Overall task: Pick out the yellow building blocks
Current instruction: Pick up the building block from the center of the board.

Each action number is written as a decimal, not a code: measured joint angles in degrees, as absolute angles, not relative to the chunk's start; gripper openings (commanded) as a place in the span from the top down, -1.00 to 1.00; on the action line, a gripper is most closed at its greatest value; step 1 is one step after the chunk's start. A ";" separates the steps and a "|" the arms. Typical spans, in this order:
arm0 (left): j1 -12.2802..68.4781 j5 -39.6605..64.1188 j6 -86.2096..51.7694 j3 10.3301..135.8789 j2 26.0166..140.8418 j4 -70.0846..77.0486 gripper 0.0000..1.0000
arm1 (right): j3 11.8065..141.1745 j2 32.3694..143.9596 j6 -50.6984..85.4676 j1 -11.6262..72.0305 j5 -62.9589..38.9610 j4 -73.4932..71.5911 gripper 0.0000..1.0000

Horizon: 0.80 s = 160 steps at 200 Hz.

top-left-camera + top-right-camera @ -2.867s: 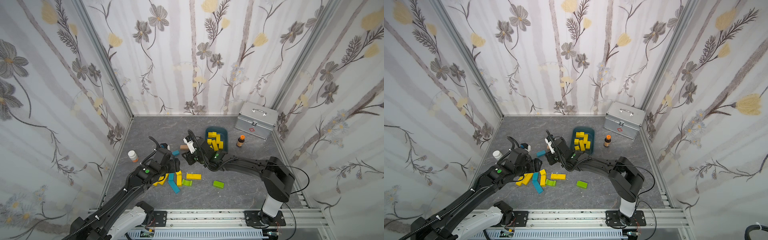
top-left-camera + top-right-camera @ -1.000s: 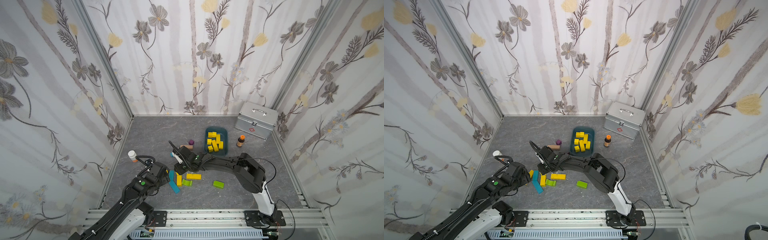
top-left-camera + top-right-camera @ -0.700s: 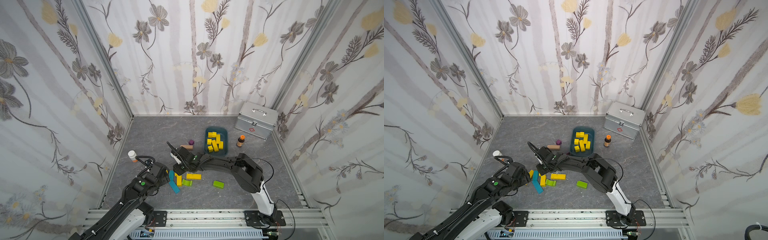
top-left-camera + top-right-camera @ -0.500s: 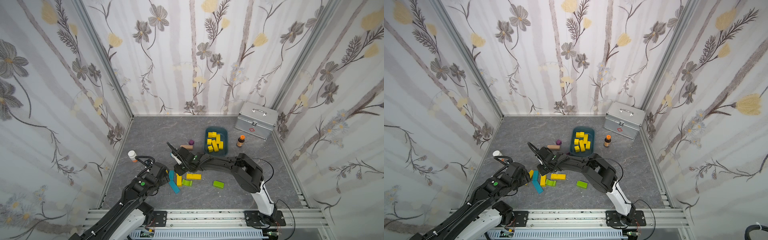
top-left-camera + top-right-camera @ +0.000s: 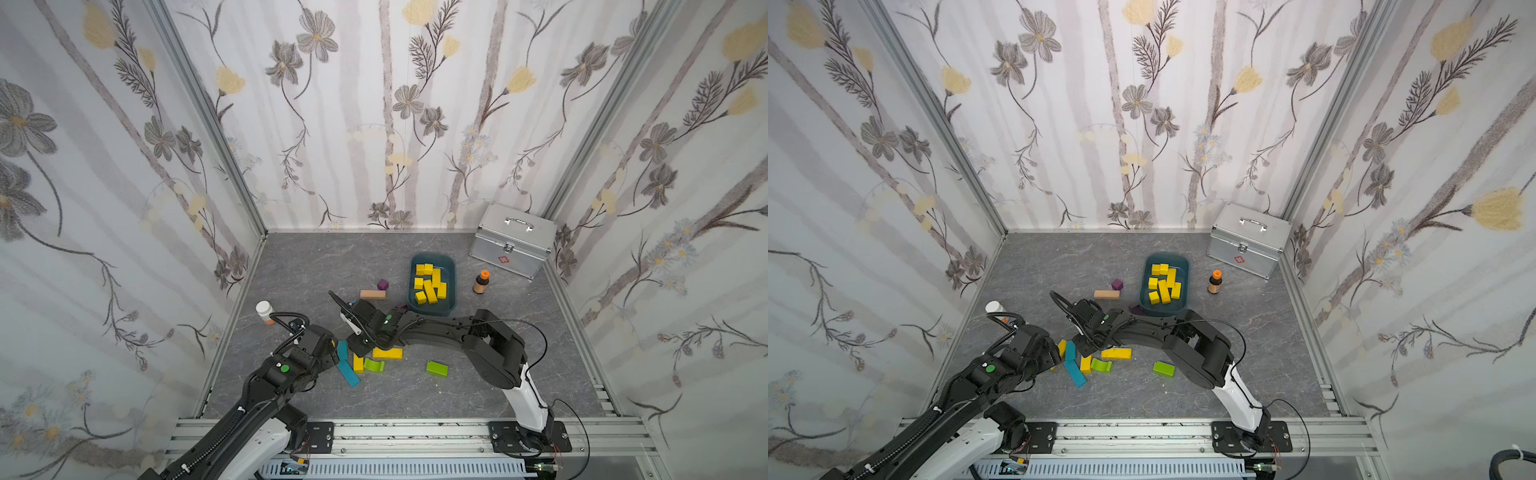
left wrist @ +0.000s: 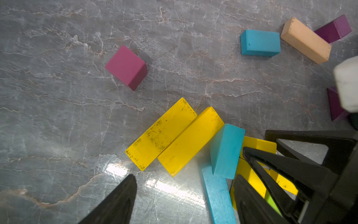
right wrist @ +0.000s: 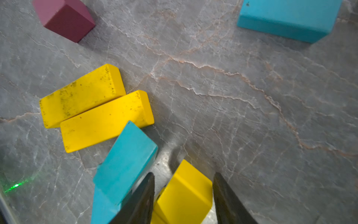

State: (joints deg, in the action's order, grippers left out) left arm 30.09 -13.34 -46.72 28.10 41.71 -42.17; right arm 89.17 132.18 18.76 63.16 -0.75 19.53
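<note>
Grey stone-patterned tabletop sits between walls papered with grey and yellow flowers, with metal rails along the edges. A red cross marks the silver case in the back corner. The labels on the brown bottle and the white-capped bottle are too small to read. Most yellow blocks lie in the teal tub near the case. Others lie loose at the front among teal and green pieces, two yellow bars touching side by side. Right gripper has its fingers partly spread either side of one yellow block, beside a tilted teal block; I cannot tell whether they press it. Left gripper hangs low over the tabletop, fingers spread wide, holding nothing
</note>
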 measured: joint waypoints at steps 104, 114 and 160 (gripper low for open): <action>30.09 -13.34 -46.74 27.86 40.99 -42.17 -0.60 | 88.97 131.55 18.35 63.24 3.16 19.75 -0.01; 30.09 -13.34 -46.74 27.86 40.99 -42.17 -0.60 | 88.95 131.55 18.35 63.26 3.16 19.92 0.00; 30.09 -13.34 -46.76 27.86 40.99 -42.17 -0.60 | 88.18 131.55 18.35 63.26 3.27 20.80 0.11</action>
